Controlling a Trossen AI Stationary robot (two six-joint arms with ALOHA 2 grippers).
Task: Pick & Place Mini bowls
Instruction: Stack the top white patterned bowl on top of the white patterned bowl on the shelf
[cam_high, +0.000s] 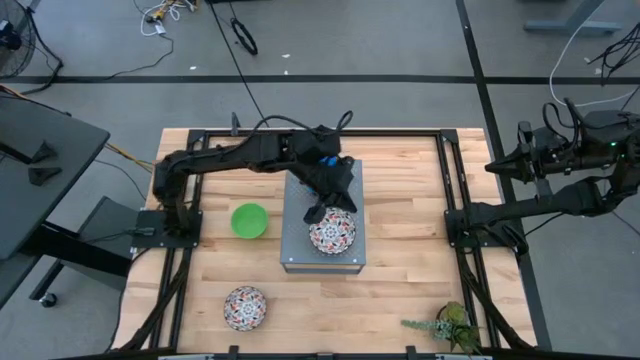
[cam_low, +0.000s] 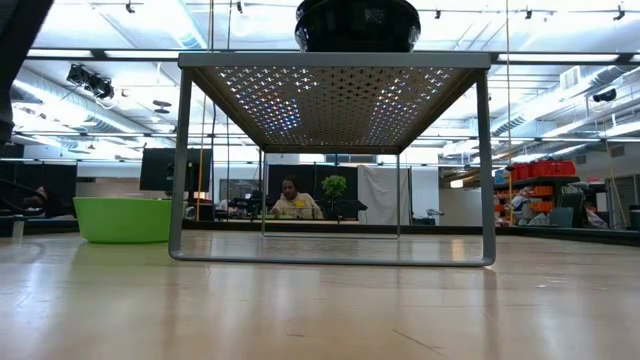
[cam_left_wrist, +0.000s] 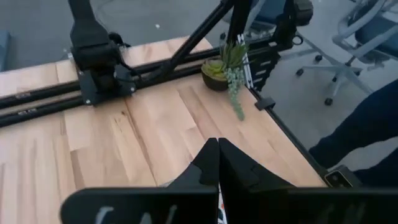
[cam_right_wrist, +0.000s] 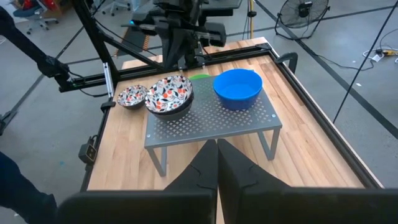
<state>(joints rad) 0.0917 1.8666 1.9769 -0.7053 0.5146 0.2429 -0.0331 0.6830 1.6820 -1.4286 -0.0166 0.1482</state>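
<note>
Fingers pressed together and holding nothing, the left gripper (cam_high: 316, 213) hangs over the grey perforated metal box (cam_high: 293, 245) at mid-table, right at the rim of a floral mini bowl (cam_high: 332, 233) that sits on the box's top. The closed, empty jaws suggest a bowl just set down there, or a pause before the next reach; which one cannot be told. Across the wooden table (cam_high: 400, 240), the right arm is parked off its right edge, its gripper (cam_right_wrist: 217, 147) likewise closed with nothing between the fingers, apparently waiting its turn.

From that arm's wrist camera the box reads as a raised shelf on legs, carrying the floral bowl and a bright blue mini bowl (cam_right_wrist: 237, 88) side by side, which fits a job of gathering the bowls onto it. Two bowls are not yet on it: a green mini bowl (cam_high: 249, 220) on the wood just left of the box, and a second floral mini bowl (cam_high: 245, 307) nearer the front edge. A small potted plant (cam_high: 447, 325) stands at the front right corner, well apart from the work. No navy bowl is visible.
</note>
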